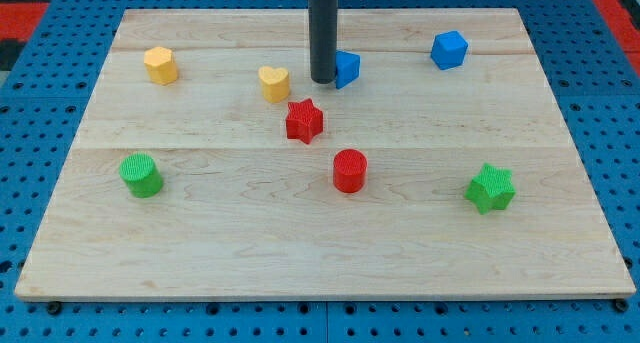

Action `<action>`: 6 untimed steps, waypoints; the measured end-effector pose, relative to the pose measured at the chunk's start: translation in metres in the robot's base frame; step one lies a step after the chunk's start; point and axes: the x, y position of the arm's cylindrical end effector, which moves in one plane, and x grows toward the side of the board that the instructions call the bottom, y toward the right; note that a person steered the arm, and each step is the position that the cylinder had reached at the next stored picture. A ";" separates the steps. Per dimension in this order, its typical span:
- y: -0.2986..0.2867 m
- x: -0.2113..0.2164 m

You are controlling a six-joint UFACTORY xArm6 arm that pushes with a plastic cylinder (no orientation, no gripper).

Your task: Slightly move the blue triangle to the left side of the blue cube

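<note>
In the camera view, my rod comes straight down from the view's top, and my tip (323, 81) rests on the pale wooden worktop (200, 253) in its upper middle part. I carry no jaws at all, only this straight dark rod, so there is nothing of mine to stand wide, narrow or clamped on anything.

The blue triangle (346, 69) sits just at the view's right of my tip, touching the rod or very nearly so; my rod covers its left edge, so I cannot tell its full outline. The blue cube (449, 49) lies farther toward the view's right and a little nearer the top, well apart from the triangle, which is on the cube's left side.

On the other side of my tip, near it toward the view's left, is the yellow heart (274, 83). The red star (304, 121) lies just below and between the heart and my tip, close to the heart but apart from it. Below the star, toward the view's bottom, stands the red cylinder (350, 171).

A yellow block (160, 65), roughly hexagonal, sits at the upper left. The green cylinder (141, 175) is at the lower left, and the green star (490, 188) at the lower right, each well apart from the rest.
</note>
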 end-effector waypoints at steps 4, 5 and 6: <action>0.034 -0.012; 0.035 -0.022; 0.030 -0.020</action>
